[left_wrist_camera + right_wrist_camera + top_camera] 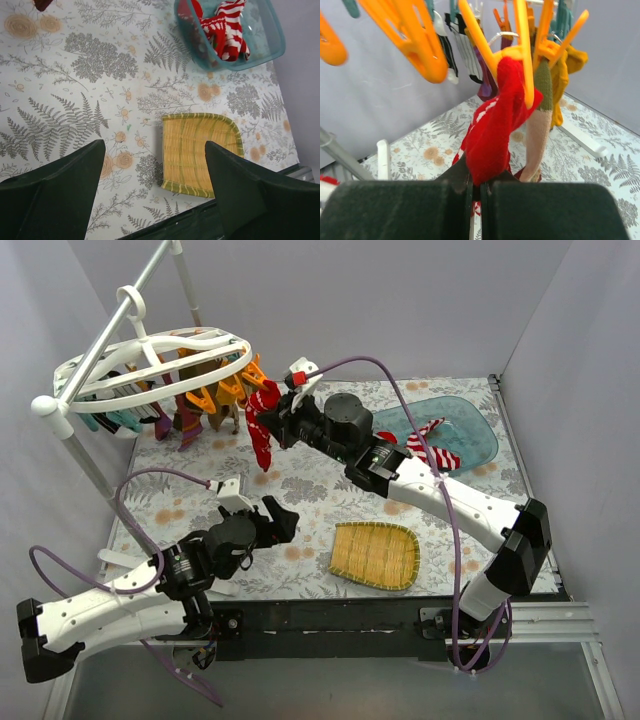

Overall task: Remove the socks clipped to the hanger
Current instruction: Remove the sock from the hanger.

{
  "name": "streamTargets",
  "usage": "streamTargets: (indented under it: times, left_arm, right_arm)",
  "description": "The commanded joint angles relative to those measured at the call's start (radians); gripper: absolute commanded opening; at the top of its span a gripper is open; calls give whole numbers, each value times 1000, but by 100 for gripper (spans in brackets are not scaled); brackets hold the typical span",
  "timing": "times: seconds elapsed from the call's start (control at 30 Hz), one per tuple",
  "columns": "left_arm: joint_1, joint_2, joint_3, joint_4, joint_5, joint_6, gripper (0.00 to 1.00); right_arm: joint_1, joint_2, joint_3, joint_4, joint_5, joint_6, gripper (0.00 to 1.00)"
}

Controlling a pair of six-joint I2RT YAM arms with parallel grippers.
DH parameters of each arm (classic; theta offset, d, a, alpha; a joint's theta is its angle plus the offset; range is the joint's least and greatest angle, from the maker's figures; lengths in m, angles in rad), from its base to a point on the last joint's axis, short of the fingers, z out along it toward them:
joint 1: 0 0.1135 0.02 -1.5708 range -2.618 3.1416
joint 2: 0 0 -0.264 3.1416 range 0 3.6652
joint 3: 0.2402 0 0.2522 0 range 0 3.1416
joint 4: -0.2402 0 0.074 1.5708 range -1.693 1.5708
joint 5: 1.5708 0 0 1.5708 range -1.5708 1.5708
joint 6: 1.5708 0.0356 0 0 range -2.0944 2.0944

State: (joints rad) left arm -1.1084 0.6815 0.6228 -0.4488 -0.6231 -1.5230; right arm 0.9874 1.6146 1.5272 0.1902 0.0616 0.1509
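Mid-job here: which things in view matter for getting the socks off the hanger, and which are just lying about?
Job:
hanger
clipped socks
red sock, pinched in the right gripper
teal tub holding striped socks, likely the drop-off

Lying about:
bamboo tray
pole stand
left gripper, open and empty

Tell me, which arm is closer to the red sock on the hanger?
Right: its jaws are shut on the red sock; the left arm, jaws open, hangs over the table, far off.

Knit cloth sock [492, 130], glossy plastic clips [410, 40], woven tray [195, 150].
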Motion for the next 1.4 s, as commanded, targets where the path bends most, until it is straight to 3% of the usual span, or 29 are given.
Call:
streamTargets:
  times: [0.0,0.23,0.43,0.67,0.83,1.2,1.37]
  left_arm:
    - [-2,-52,66,-34,-50,52,80]
    - [-2,-109,130,-67,-125,76,80]
    - [-2,-135,138,-50,-219,107,86]
    - [-2,-56,140,77,-354,219,93]
    - [-2,-16,112,247,-330,358,96]
    - [16,56,55,470,-392,472,98]
    - [28,85,32,562,-408,481,93]
  right_arm:
    - [-10,-45,68,-90,-111,-25,1]
    - [-18,-56,111,-184,-198,-36,1]
    - [-21,-58,126,-235,-256,-40,1]
    - [-24,-62,136,-259,-319,-24,1]
    - [-24,-55,139,-262,-345,-5,1]
    - [-27,-44,149,-259,-416,30,1]
    - [-27,-36,154,-264,-444,42,1]
